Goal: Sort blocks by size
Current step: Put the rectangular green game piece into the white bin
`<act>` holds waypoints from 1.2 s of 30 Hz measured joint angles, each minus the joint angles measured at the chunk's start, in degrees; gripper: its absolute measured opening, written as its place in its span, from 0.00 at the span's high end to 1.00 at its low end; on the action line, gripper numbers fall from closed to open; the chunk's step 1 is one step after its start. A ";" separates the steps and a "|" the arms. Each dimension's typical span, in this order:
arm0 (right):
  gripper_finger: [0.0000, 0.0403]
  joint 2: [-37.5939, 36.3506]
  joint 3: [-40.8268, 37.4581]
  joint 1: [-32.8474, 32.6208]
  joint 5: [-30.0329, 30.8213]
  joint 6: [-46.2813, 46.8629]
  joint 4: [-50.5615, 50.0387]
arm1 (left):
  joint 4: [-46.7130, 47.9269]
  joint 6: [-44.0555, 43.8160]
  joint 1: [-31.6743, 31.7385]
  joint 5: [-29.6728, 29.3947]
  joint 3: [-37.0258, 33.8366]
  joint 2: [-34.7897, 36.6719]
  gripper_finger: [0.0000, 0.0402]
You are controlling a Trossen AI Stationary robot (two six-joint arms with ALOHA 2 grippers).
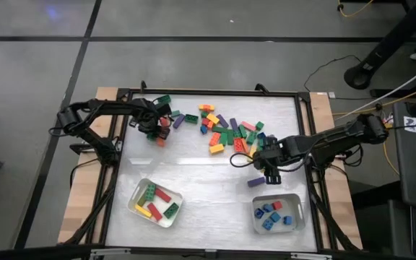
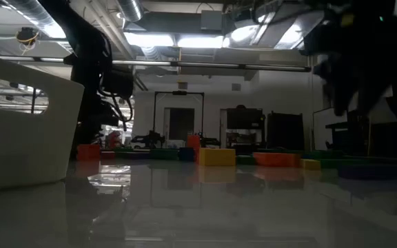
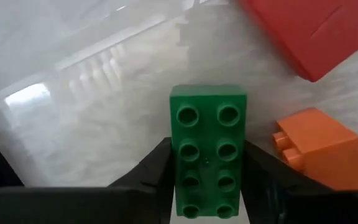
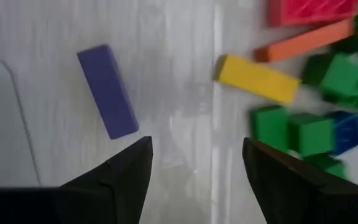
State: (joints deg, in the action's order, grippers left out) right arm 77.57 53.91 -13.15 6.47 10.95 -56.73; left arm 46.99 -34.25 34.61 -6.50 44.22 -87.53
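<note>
Overhead arrangement: a pale, glossy bench framed by a dark rail, with wooden margins at either side, standing on a grey floor crossed by cables. The blocks lie mostly in a loose heap at the far centre of the bench, in red, yellow, green, blue, orange and pink.

Left arm: the left tool is at the far left of the bench, beside a few stray blocks. In its wrist view the fingers are clamped on the long sides of a green block, eight studs facing the camera; an orange block and a red block lie just beside it.

Right arm: the right tool is at the right edge of the heap, fingers apart and empty. A purple block lies alone on bare bench near it, between the heap and the near-right tray.

Trays: the left tray holds long red, yellow and green blocks; the right tray holds short blue ones with one red.

Level view: the bench surface reflects ceiling lights; beyond the row of blocks are dark equipment racks and a framed doorway.
</note>
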 joint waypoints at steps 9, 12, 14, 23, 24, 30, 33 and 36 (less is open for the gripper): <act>0.38 0.29 -5.97 -0.01 -9.18 -0.25 9.85 | 4.48 3.21 -0.02 1.54 8.08 4.94 0.70; 0.38 0.29 -6.03 -0.01 -10.57 -0.31 11.97 | 6.95 3.20 -0.19 5.46 9.87 7.43 0.69; 0.38 0.29 -6.03 -0.01 -10.57 -0.66 13.63 | 7.45 3.23 -0.92 10.11 10.32 9.46 0.68; 0.38 1.68 -6.27 -0.01 -10.59 -2.44 16.73 | 8.35 4.40 -13.59 25.88 10.39 17.35 0.68; 0.38 1.92 -6.52 0.00 -10.65 -2.44 17.22 | 8.01 3.58 -16.13 26.35 10.39 18.02 0.68; 0.38 2.45 -9.82 0.00 -13.64 -2.36 22.83 | 4.37 -4.88 -33.84 25.77 10.39 19.25 0.67; 0.38 2.46 -10.23 0.00 -14.00 -2.36 22.75 | -0.40 -9.03 -42.52 24.63 10.41 18.50 0.66; 0.38 2.46 -10.23 -0.01 -14.02 -2.35 23.05 | -5.63 -14.34 -50.11 22.10 10.41 17.05 0.64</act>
State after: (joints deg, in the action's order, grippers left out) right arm 80.03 43.68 -13.17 -7.55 8.60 -33.67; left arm 41.36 -48.59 -15.50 15.60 54.63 -70.48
